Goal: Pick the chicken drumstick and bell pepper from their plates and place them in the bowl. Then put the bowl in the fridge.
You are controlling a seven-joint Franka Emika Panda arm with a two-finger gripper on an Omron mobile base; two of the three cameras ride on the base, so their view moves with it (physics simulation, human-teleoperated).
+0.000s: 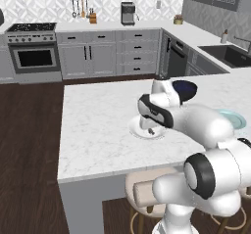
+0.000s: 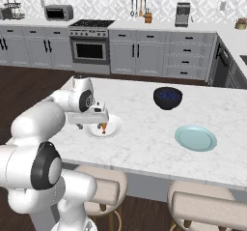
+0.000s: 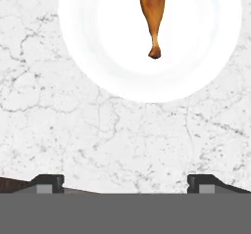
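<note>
Left of centre in the right base view: claw (image 2: 102, 120) hovering above white plate (image 2: 113, 127), jaws spread wide, gripping nothing. In hand view, chicken drumstick (image 3: 152, 12) lying on the plate at top centre, bone end pointing down-frame, ahead of the fingertips (image 3: 49, 183) rather than between them. Further right on the worktop (image 2: 144, 148): dark bowl (image 2: 167, 98), then teal plate (image 2: 195, 138) at centre right. Risk: dropping from here likely means pinching bare marble short of the meat; a narrow bone end could also slip out.

Drumstick (image 2: 103, 127) on white plate (image 2: 113, 127) — teal plate (image 2: 195, 138) apart.
</note>
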